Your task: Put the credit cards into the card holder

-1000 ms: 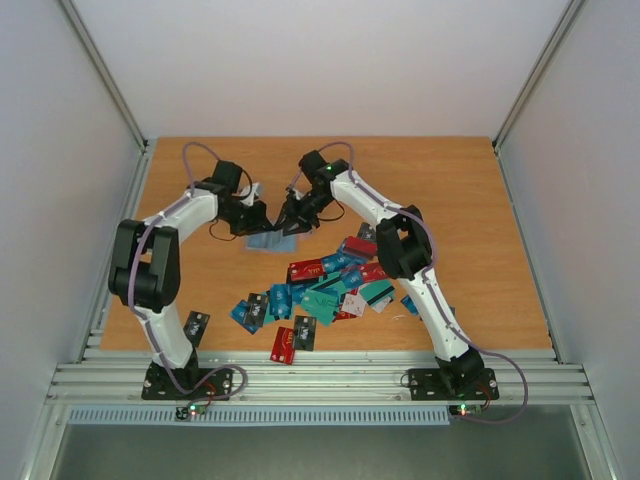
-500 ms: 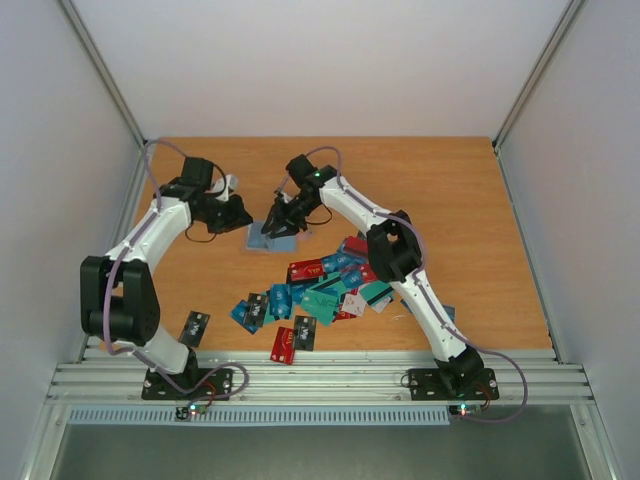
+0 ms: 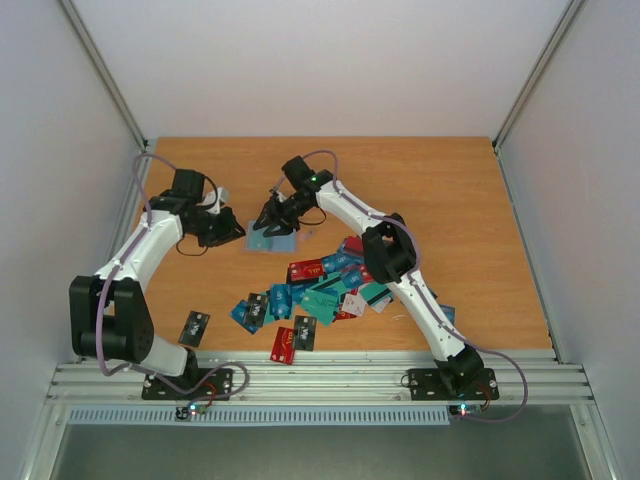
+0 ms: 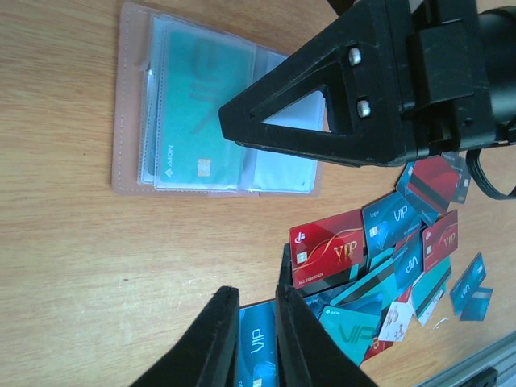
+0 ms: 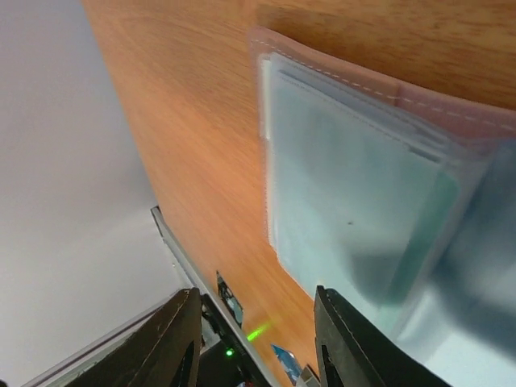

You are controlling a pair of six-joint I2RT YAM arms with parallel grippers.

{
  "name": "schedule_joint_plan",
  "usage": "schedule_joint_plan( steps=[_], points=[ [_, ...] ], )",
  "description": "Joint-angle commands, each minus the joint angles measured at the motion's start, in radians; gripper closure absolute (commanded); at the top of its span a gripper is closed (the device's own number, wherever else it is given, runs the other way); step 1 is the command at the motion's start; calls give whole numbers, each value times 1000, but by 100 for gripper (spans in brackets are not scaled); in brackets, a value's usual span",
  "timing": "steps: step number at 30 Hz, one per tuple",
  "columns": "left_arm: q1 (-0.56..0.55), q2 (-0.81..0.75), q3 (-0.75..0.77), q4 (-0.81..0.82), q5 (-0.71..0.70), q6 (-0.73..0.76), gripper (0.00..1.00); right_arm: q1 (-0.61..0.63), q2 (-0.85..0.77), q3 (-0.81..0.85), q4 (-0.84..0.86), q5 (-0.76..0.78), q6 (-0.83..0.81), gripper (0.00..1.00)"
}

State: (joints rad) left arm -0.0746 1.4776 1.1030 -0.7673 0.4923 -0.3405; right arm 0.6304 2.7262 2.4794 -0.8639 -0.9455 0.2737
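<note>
The card holder [image 3: 262, 241] lies open and flat on the wooden table, a teal card [image 4: 197, 105] showing inside its clear pocket [image 5: 347, 201]. My right gripper [image 3: 272, 222] hovers just over the holder's left part, its jaws open with nothing between them [image 5: 258, 310]. My left gripper [image 3: 238, 233] sits a little to the left of the holder, jaws parted by a narrow gap [image 4: 254, 302] and empty. The credit cards [image 3: 325, 285] lie in a loose heap nearer the arms' bases; a red VIP card [image 4: 326, 246] is on top of it.
A single black card [image 3: 195, 326] lies near the left base. A red card [image 3: 283, 345] and a black one [image 3: 305, 332] rest close to the front edge. Metal rails [image 3: 320, 380] run along the near side, and white walls enclose the table.
The left arm has swung back to the left, away from the holder, and its jaws have parted slightly. The right gripper has shifted a little left over the holder and opened wider.
</note>
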Motion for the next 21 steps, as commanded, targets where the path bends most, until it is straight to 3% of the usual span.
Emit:
schedule_joint_plan(
  steps=[1, 9, 17, 21],
  points=[
    [9, 2, 18, 13, -29, 12, 82, 10, 6, 62, 45, -56, 26, 60],
    [12, 154, 72, 63, -35, 62, 63, -5, -180, -39, -136, 76, -194, 59],
    [13, 321, 149, 83, -41, 89, 58, -76, -512, -550, -17, 180, -249, 59],
    [12, 315, 159, 52, -58, 79, 58, -120, -681, -769, 28, 228, -257, 59]
  ],
)
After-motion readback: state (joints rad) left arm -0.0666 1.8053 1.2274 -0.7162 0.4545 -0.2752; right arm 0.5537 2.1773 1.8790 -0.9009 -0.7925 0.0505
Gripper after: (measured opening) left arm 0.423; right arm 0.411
